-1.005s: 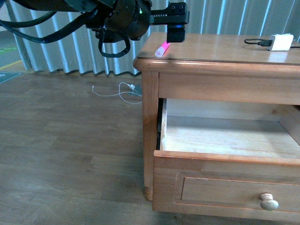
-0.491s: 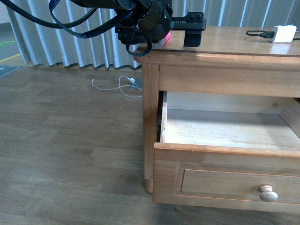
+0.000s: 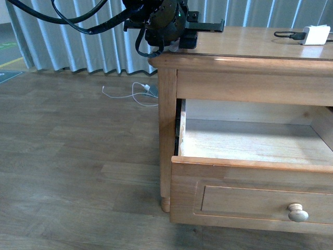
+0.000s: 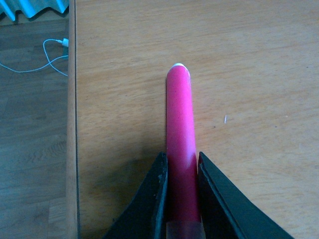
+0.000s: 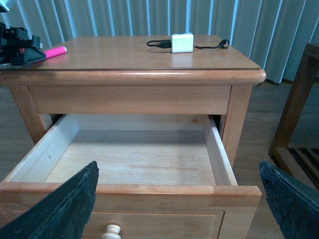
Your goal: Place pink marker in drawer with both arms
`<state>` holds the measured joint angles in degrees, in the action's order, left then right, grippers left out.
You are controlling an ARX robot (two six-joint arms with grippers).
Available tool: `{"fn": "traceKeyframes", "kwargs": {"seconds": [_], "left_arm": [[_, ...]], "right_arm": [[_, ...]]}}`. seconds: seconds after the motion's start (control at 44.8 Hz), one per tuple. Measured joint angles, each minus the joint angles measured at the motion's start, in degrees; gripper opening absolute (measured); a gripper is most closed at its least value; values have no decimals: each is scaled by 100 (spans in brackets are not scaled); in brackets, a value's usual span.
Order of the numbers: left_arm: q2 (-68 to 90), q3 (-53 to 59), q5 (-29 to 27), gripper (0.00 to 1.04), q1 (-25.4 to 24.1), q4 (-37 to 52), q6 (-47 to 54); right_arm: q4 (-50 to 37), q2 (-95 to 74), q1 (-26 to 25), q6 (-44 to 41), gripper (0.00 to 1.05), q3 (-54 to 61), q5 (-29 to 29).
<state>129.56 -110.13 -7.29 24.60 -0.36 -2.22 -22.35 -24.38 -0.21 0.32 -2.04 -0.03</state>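
Pink marker [image 4: 179, 144] lies flat on the desk [image 4: 249, 74], near its corner edge. The left hand [image 4: 181, 157] is closed narrow on it, one black finger [image 4: 158, 189] pressed to each side of the barrel, rounded tip poking out ahead. In the front view that hand [image 3: 190, 36] sits at the upper middle of the frame on the desk's corner, and the marker itself is hidden behind the black arm. The right wrist view catches it from across the desk: pink barrel [image 5: 55, 51] sticking out of the hand [image 5: 22, 52].

The right hand [image 5: 178, 167] is spread wide, holding nothing, facing the drawer [image 5: 124, 189]. The drawer is pulled out and its pale inside is bare.

Count: one marker, one open drawer [image 3: 250, 165], one round knob [image 3: 297, 212], two hands. One white charger block [image 3: 315, 35] with a black lead sits at the upper right. One white cable [image 3: 138, 96] lies on the floor.
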Motion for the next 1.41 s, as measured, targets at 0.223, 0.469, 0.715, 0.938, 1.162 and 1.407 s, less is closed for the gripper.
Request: {"fn": "traceKeyframes", "kwargs": {"seconds": [0.223,0.469,0.715,0.938,1.162,1.407], "left_arm": [[-50,122,74,15,-24,173,79],[-459,756,330,15,-13,584,181],[-1331,1786,824,15,160,1102,372],[-1810,2500,1414,15,525,1241,667],[-1908,2892,1805,15,1019,1259,929],[-1379,2776,1580,15,1235,1283,933]], "right_arm": [[0,0,0,0,96,0,0],[0,0,0,-2,96,0,0],[0,0,0,-2,96,0,0],[0,2,0,-2,96,0,0],[0,0,0,-2,96,0,0],[0,2,0,-2,96,0,0]]}}
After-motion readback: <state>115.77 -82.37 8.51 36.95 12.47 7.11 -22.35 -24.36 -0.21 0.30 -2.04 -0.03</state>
